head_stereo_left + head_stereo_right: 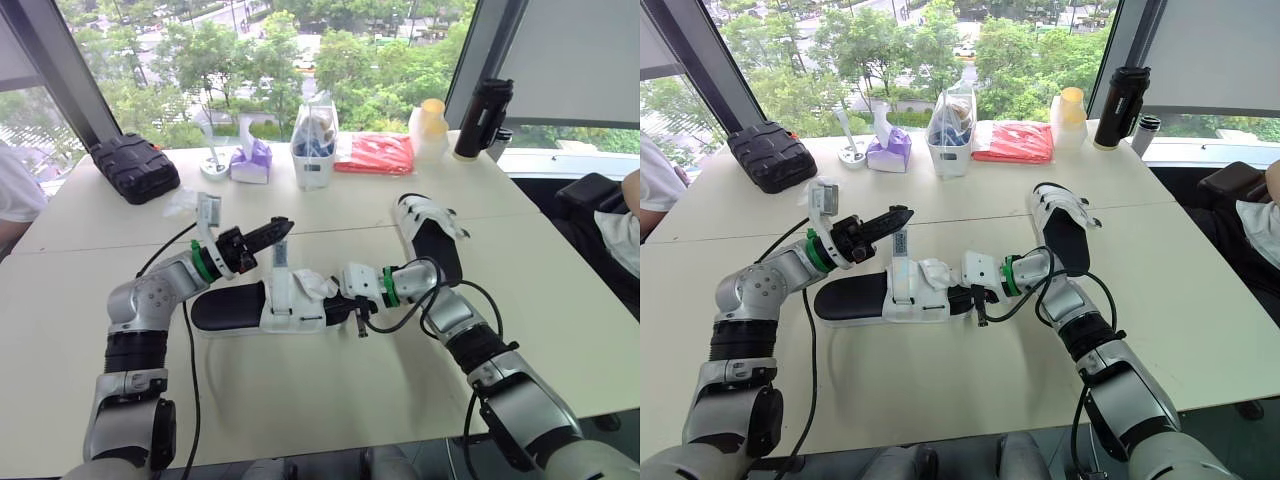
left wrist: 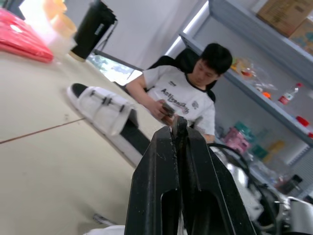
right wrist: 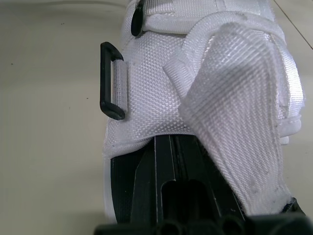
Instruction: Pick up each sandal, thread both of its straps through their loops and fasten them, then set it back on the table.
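Beige tabletop (image 1: 120, 340) carries a black-soled sandal (image 1: 232, 305) lying flat between the arms, with a second sandal (image 1: 432, 240) beyond it on the right. The left end effector (image 1: 284, 226) is clenched just above an upright strap (image 1: 281, 265); the right end effector (image 3: 164, 147), clenched, sits tucked under the near sandal's white upper

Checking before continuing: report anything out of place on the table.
The near white fabric sandal with black sole has both straps undone: one white strap stands upright, a second strap lies folded loose near an empty black plastic loop. Nothing else stands out.
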Action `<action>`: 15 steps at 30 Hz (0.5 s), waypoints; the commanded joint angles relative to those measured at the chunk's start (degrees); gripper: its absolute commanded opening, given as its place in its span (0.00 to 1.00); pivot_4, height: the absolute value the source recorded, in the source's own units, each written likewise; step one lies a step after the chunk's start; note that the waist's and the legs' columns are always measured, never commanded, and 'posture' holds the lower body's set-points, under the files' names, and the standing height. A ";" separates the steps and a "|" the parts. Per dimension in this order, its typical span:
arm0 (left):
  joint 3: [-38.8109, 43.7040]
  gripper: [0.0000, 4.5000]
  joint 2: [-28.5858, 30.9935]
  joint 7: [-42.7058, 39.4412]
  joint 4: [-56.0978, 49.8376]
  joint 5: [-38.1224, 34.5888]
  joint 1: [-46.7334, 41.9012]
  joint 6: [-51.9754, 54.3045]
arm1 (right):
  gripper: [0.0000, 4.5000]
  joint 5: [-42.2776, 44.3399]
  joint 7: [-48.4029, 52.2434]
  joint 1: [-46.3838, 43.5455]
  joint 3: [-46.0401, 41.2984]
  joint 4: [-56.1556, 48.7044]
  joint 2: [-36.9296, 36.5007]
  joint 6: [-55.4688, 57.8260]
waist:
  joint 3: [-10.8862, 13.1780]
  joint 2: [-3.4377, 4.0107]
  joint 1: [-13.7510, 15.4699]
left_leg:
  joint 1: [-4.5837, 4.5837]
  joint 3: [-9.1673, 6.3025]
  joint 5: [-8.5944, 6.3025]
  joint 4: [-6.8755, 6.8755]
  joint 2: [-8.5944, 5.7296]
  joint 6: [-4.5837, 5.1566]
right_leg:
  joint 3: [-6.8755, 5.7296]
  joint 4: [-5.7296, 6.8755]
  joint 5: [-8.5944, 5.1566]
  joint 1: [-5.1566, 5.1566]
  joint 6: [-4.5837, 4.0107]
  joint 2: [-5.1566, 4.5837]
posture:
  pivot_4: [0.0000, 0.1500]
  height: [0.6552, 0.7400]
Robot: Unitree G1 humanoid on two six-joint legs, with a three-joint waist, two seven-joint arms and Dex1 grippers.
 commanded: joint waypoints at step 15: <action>-1.05 0.01 -2.18 -2.39 15.55 9.29 -3.85 -13.85 | 0.00 -3.88 1.81 4.24 4.00 -0.18 -1.65 3.19 | -0.01 -0.01 0.14 | -0.03 0.02 0.00 0.00 -0.01 0.00 | -0.01 -0.07 0.00 0.00 0.00 0.00 | 1.00 1.00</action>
